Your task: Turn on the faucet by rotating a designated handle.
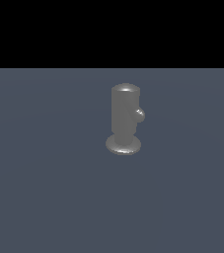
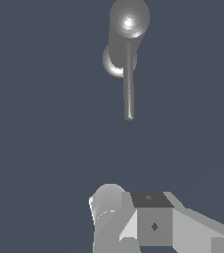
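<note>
The faucet (image 1: 125, 116) is a grey upright cylinder with a domed top and a flared round base, standing on the flat floor in the exterior view. Its handle (image 1: 139, 114) shows there only as a short rounded stub on the cylinder's right side, pointing roughly toward the camera. The wrist view looks down on the faucet (image 2: 128, 22), and the handle (image 2: 129, 84) runs as a thin straight rod from the dome toward my gripper (image 2: 150, 210). The gripper is well short of the rod's tip and touches nothing. Only grey finger blocks show at the frame's edge, and their gap is not visible. The exterior view does not show the arm.
A plain dark blue-grey floor (image 1: 44, 188) surrounds the faucet on all sides. A black band fills the upper part of the exterior view beyond the floor's far edge.
</note>
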